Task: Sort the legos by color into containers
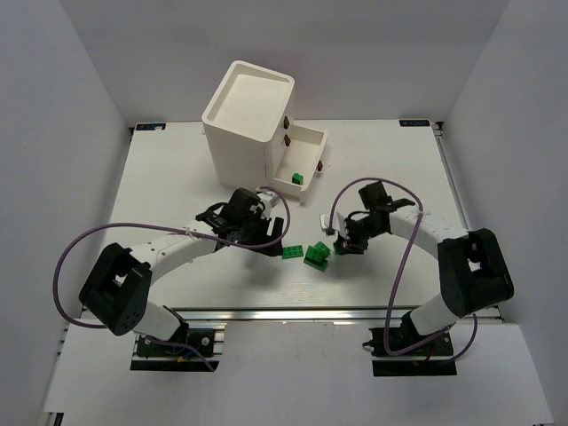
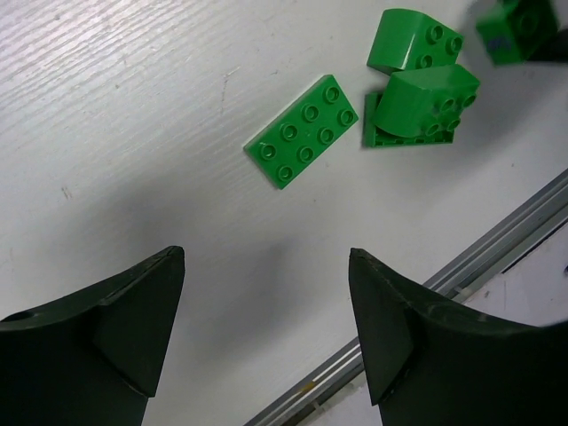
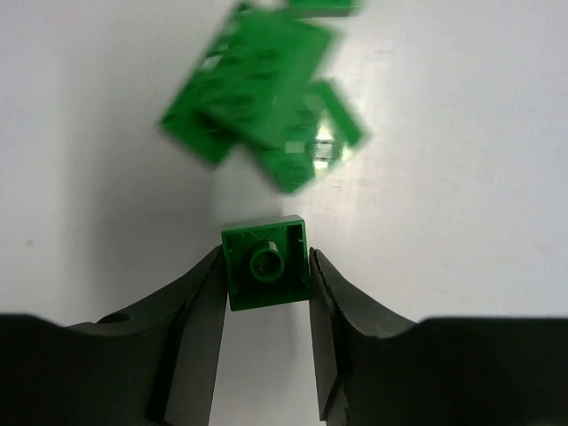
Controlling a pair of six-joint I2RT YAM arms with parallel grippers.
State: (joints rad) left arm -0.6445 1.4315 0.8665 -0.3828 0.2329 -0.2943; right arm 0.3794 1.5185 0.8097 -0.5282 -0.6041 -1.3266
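Note:
My right gripper [image 3: 264, 268] is shut on a small dark green square lego [image 3: 264, 262], underside toward the camera, held just above the table. Beyond it lies a blurred heap of green legos [image 3: 262, 89]. In the top view my right gripper [image 1: 342, 241] is right of these legos [image 1: 317, 256]. My left gripper [image 1: 268, 232] is open and empty, left of a flat green plate [image 2: 303, 131] and two curved green bricks [image 2: 420, 99]. The white cabinet [image 1: 247, 120] stands at the back with its bottom drawer [image 1: 306, 153] pulled out, one green lego [image 1: 297, 180] inside. No purple or yellow-green legos show.
Two upper drawers with brown knobs [image 1: 288, 120] are shut. A small white cable mount is fixed to my right gripper. A metal rail [image 1: 293, 315] runs along the table's near edge. White walls enclose the sides and back.

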